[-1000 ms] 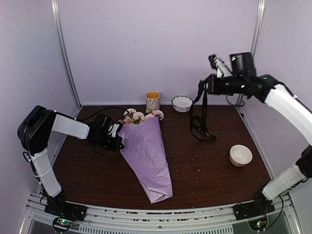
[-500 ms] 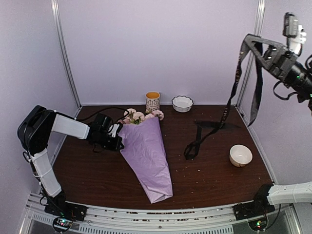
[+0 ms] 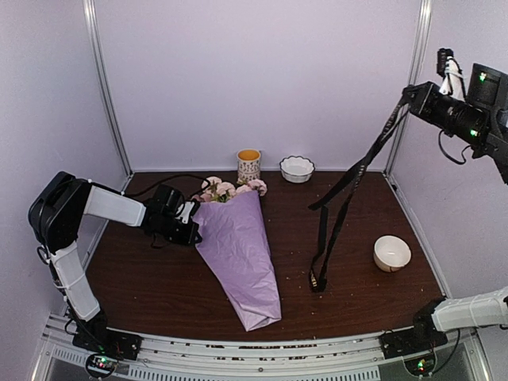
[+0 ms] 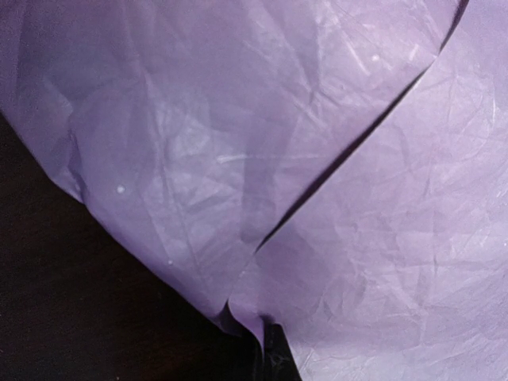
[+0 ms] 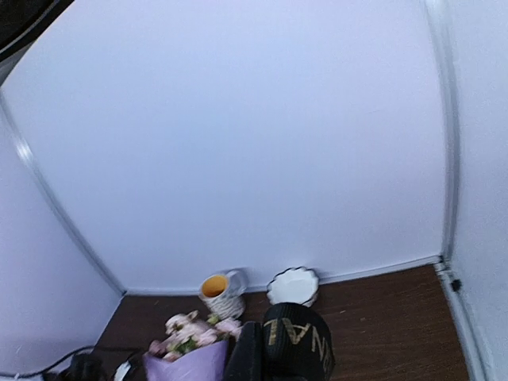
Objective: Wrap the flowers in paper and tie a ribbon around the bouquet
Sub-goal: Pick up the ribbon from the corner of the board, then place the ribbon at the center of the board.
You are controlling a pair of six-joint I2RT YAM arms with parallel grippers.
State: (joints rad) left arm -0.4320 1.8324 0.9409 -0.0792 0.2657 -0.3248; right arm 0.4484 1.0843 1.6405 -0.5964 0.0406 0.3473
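The bouquet (image 3: 238, 254) lies flat on the dark desk (image 3: 349, 302), left of centre in the top view. Its narrow tail points toward the lower edge of the frame and its wide mouth toward the back wall. The flowers (image 3: 230, 190), pale pink heads with a little green, stick out of that mouth. The paper (image 3: 242, 262) is lilac and creased, with one flap folded over another along a slanting seam that shows close up in the left wrist view.

The left hand (image 3: 189, 224) sits at the paper's upper left edge, clenched, with a point of the paper drawn in at its tips.

The ribbon (image 3: 337, 214), black with pale lettering, hangs in long loops right of the bouquet and well apart from it. It runs from the upper right of the frame down toward the desk; whether its lowest end touches the desk cannot be told. The right hand (image 3: 413, 94) is raised high at the upper right, closed tight on the ribbon's top end. In the right wrist view a loop of the ribbon curls over beside one finger at the bottom edge.

By the back wall stand a patterned mug (image 3: 248, 166) with a yellow inside and, just to its right, a white scalloped bowl (image 3: 297, 168). A round pale bowl (image 3: 391, 252) sits near the desk's right side.
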